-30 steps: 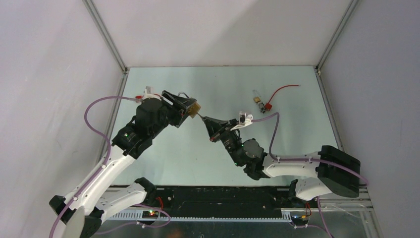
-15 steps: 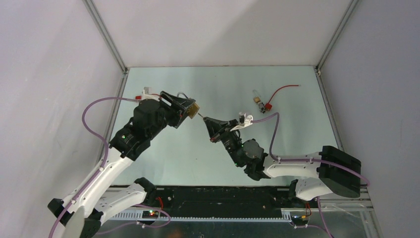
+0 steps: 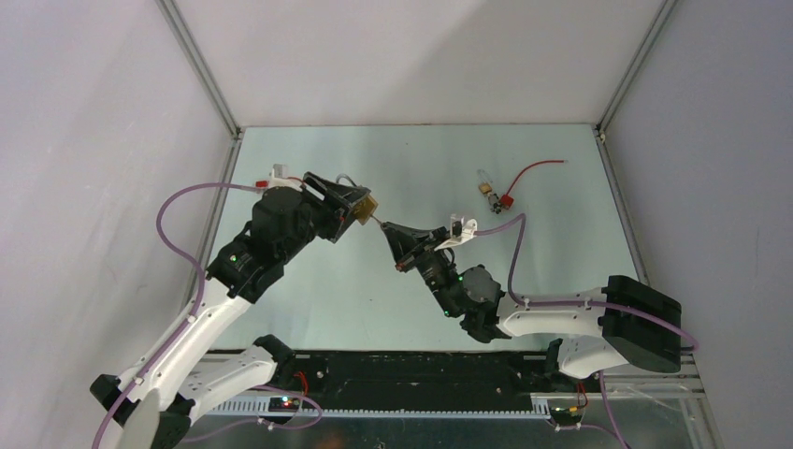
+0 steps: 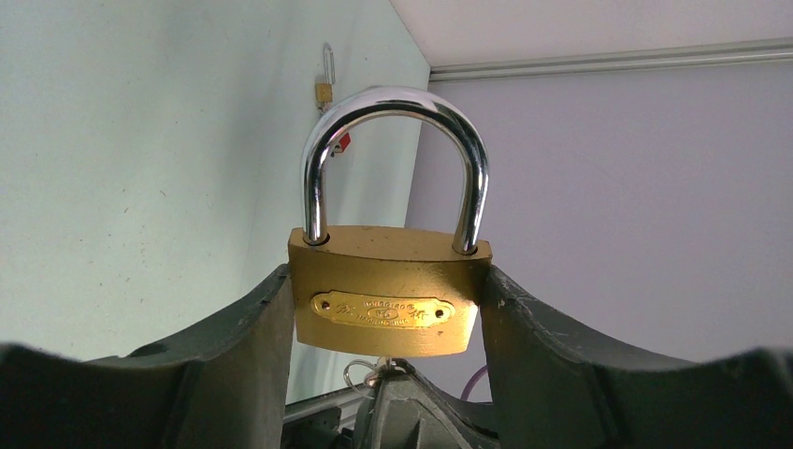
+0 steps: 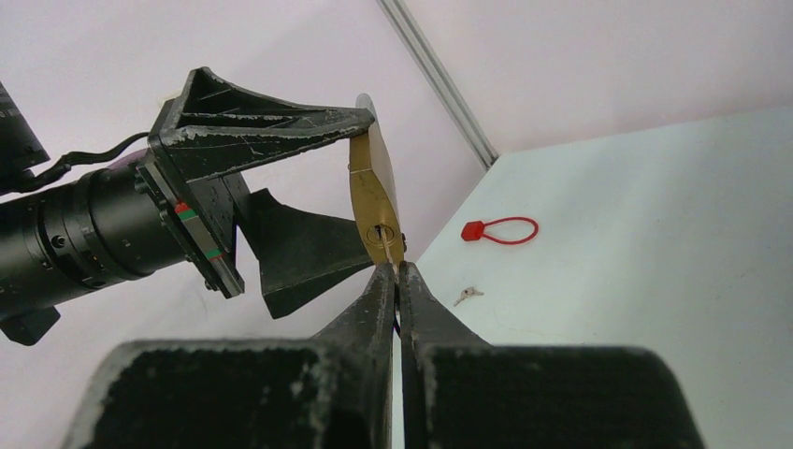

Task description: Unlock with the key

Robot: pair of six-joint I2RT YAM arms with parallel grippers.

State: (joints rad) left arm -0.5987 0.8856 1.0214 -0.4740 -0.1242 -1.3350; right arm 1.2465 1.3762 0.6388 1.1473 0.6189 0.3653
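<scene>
Since the earlier view the left arm (image 3: 201, 318) has barely moved; the grippers meet at the same spot. The left gripper (image 3: 353, 200), jaws partly spread, clamps the smooth brass body of the large padlock (image 4: 388, 304), whose polished steel shackle (image 4: 397, 98) arches past its fingertips. The key (image 3: 378, 220), a thin silvery sliver, bridges the padlock's base and the right gripper (image 5: 395, 271), whose scuffed black fingers pinch it, pressed together. Well right of that gripper lie a small brass padlock (image 3: 485, 187) and a red tag (image 3: 508, 198).
</scene>
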